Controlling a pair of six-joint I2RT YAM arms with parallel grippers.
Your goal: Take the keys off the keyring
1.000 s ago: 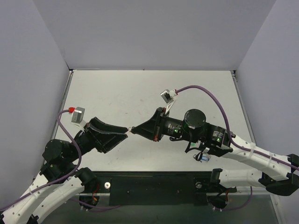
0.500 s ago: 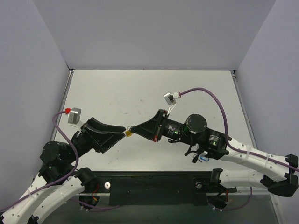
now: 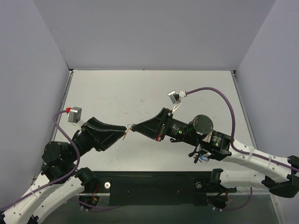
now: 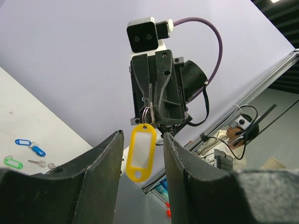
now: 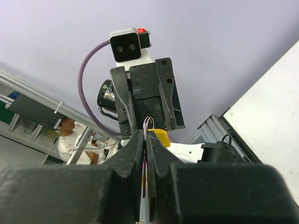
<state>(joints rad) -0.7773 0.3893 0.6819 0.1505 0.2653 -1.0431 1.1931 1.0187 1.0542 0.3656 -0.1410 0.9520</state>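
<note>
The thin silver keyring (image 4: 148,114) is pinched in my right gripper (image 5: 145,134), which is shut on it; the ring's loop (image 5: 148,122) pokes out above the fingertips. A yellow plastic key tag (image 4: 140,153) hangs from the ring, also visible just past the right fingertips (image 5: 161,138). My left gripper (image 4: 142,136) faces the right one with its jaws open. The tag dangles between the left fingers (image 4: 107,161) without touching either. In the top view the two grippers meet tip to tip above the table, left (image 3: 122,131) and right (image 3: 133,126), with the yellow tag (image 3: 125,136) below them.
Loose keys with blue tags (image 4: 29,144) and a green tag (image 4: 13,162), plus a bare silver key (image 4: 37,163), lie on the white table (image 3: 140,93). Grey walls enclose the table on three sides. A black base plate (image 3: 154,186) runs along the near edge.
The left jaws have narrowed around the hanging yellow tag. The right arm has risen slightly, and the tag hangs between the two tips.
</note>
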